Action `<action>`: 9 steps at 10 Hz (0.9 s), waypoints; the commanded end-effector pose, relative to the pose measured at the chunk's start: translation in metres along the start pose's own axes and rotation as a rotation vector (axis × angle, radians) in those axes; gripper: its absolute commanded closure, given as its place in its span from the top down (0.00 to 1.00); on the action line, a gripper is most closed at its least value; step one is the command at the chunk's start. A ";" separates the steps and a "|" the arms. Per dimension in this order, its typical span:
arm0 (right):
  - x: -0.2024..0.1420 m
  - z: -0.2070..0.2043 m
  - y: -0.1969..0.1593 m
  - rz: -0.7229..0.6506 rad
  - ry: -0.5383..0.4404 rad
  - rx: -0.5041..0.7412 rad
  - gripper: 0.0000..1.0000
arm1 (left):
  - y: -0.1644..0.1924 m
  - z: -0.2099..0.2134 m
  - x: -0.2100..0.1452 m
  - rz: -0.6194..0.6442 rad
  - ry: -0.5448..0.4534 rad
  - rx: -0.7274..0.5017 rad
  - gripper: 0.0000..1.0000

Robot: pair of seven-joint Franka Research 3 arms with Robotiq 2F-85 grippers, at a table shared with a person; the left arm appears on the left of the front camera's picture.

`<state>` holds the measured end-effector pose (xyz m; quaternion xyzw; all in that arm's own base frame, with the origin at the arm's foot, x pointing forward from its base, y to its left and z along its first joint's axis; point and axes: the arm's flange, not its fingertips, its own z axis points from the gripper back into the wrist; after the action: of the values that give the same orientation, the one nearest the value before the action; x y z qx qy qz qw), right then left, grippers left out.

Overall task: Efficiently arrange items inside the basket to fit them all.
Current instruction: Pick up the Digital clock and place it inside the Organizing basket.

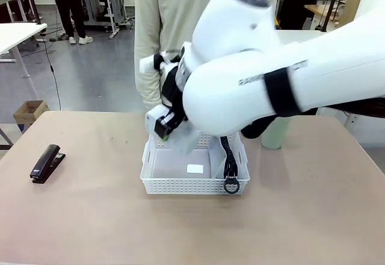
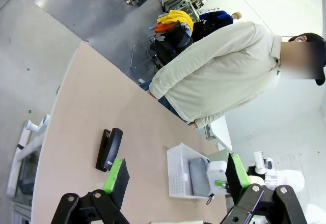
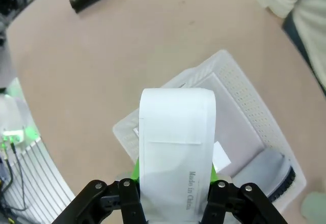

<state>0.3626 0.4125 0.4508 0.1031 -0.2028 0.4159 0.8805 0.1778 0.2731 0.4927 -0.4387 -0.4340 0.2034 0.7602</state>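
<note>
Stapler point(image 1: 47, 164) is lying flat on the desk point(image 1: 90, 229), well off to the basket's left, w/ nothing touching it. L gripper point(image 2: 176, 160) is hanging high over the desk on that same side of the basket, fingers point(image 2: 116, 175) standing wide apart w/ nothing btwn them.

Now the basket point(image 1: 192, 185) itself, sitting mid-desk. R arm is reaching across above it, and R gripper point(image 1: 163, 127) is squeezing the small white box point(image 3: 175, 147), green pads pressing on both its sides. Box is hanging over the basket's far-left part; can't tell if it's touching the basket floor.

Grey pouch point(image 2: 198, 178) is lying inside the basket along its right wall, black zipper running toward the near-right corner and ring pull resting at the rim there.

Pale green cup point(image 1: 275, 135) is standing upright on the desk just beside the basket's far-right corner, partly hidden by the R arm. A person point(image 1: 162, 36) is standing at the desk's far edge, behind the basket.
</note>
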 end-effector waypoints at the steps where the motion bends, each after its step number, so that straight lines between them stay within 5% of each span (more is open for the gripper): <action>1: 0.002 -0.016 -0.014 0.025 -0.006 0.006 0.50 | 0.000 -0.001 0.001 -0.023 -0.014 -0.021 1.00; 9: -0.041 -0.113 -0.050 0.093 0.042 -0.016 0.50 | 0.000 -0.001 0.001 -0.023 -0.014 -0.021 1.00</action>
<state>0.4060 0.3921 0.3277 0.0720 -0.1731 0.4469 0.8747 0.1771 0.2735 0.4929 -0.4392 -0.4344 0.2035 0.7596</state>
